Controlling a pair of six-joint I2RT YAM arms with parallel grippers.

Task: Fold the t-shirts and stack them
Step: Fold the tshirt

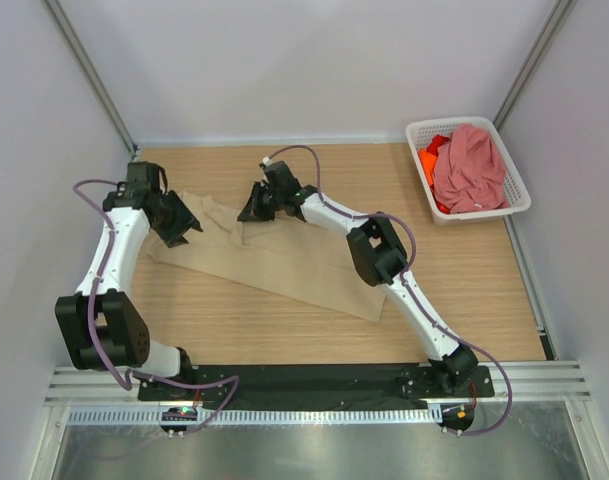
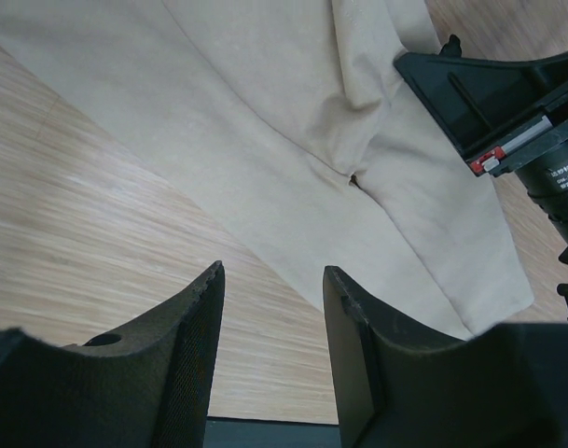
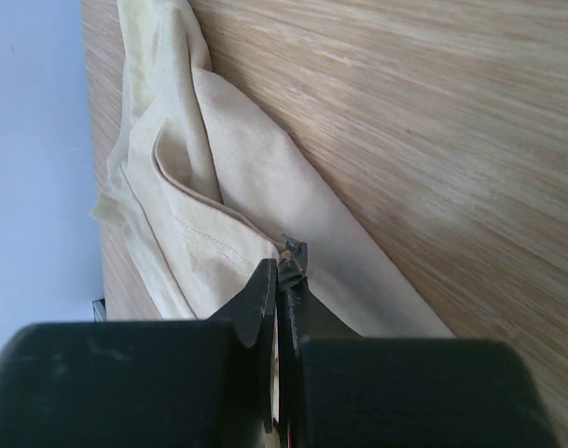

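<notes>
Beige-tan cloth t-shirt (image 1: 284, 265) lies on light wooden table (image 1: 464, 280); right gripper (image 3: 282, 280) pinches its edge, fingers closed; left gripper (image 2: 270, 313) fingers apart, empty.

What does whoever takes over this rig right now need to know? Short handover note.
Right tool: shut, pinching an edge of the beige shirt.
Left tool: open, empty, by that shirt's left end.
The beige shirt lies rumpled on the table. The pink shirt and orange shirt are in the basket, pink on top.
Done: no shirt folded or stacked yet.
Left: fold the beige one, then the other two, and stack.
</notes>
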